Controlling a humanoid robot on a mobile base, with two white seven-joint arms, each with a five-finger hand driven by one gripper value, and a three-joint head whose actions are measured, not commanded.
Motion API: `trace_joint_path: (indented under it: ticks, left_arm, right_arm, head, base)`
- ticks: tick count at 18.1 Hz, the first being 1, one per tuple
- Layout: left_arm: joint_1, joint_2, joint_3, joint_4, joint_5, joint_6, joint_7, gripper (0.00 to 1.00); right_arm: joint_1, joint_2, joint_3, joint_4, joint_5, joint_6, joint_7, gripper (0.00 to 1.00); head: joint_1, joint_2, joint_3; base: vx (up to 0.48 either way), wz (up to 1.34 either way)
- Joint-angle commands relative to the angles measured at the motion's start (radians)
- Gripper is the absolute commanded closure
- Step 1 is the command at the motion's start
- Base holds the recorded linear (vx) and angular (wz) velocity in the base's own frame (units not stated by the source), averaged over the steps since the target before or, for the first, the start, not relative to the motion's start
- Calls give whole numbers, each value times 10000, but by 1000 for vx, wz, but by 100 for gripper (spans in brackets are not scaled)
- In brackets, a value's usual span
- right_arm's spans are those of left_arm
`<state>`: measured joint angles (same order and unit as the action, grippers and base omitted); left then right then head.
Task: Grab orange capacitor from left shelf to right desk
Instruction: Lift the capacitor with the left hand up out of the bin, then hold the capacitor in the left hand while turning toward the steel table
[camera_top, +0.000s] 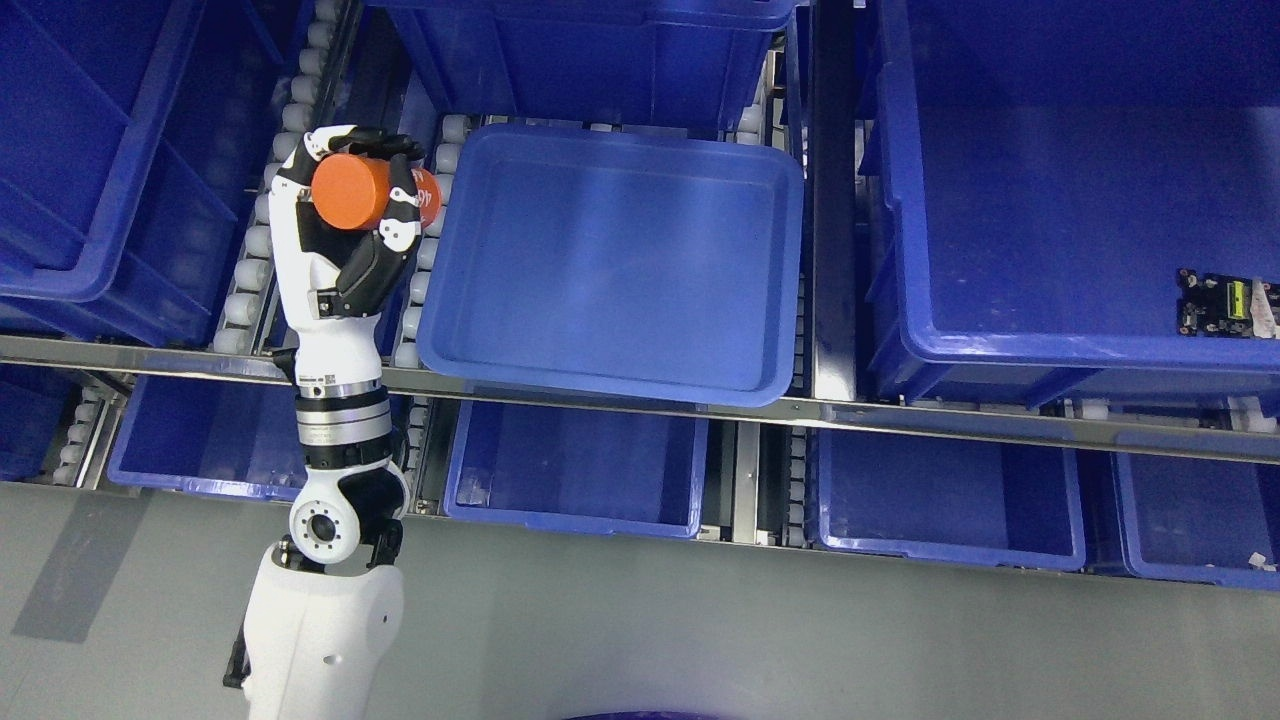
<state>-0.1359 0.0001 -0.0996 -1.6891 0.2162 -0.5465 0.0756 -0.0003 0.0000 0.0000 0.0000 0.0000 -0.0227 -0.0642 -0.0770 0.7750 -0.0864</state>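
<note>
While your left hand (350, 205) reaches up from the lower left over the shelf's white rollers (250, 270), its fingers (403, 200) are wrapped around the orange capacitor (358, 192), which lies on its side in the grip, held above the roller lane just left of the shallow blue tray (615, 375). You see deeper blue bins (1050, 340) on either side, and a small circuit board (1222, 303) rests in the bin at the right edge. Your right arm is out of view.
</note>
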Motion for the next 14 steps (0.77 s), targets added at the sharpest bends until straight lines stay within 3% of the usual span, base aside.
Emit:
trace_joint_path:
  ticks: [1,14]
  left_arm:
    - [40,173,137,-244,0,66,-4,98]
    - [55,173,91,-244,1,66,-4,98]
  right_arm:
    - [218,-175,-123,-175,61,-4,-3,0]
    - [218,-175,-123,-175,61,-4,-3,0]
  head:
    - [0,0,0]
    - [0,0,0]
  base:
    - [-70,-45]
    - [-220,-75]
